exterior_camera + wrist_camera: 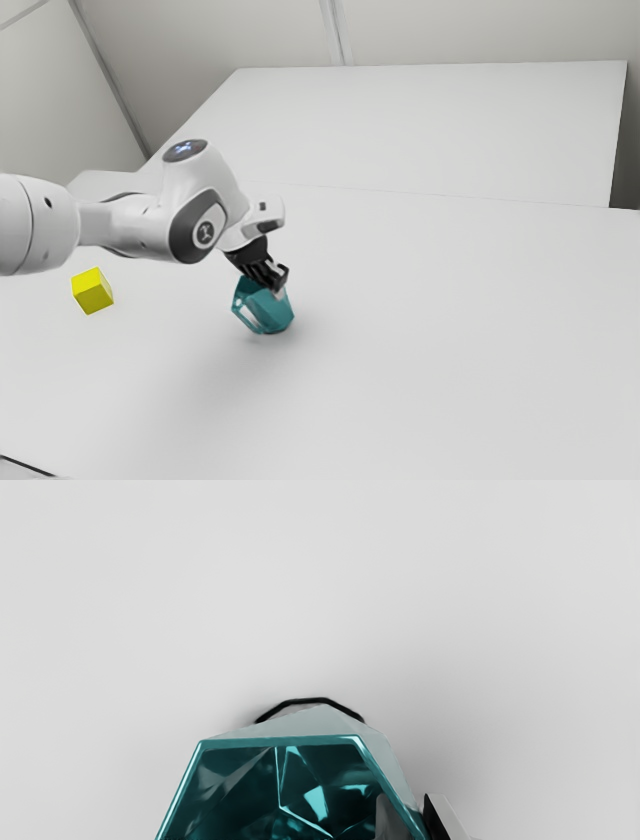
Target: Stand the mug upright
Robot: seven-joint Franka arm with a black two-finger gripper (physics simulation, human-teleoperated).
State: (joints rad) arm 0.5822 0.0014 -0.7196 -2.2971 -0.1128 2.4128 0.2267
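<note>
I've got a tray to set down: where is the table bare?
The table is bare from the mug to the exterior view's right edge, with a smaller gap between mug and yellow cube. Crowded: at the mug, below the gripper.

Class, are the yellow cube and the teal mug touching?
Apart. The exterior view shows a wide stretch of tabletop between the yellow cube and the teal mug.
</note>
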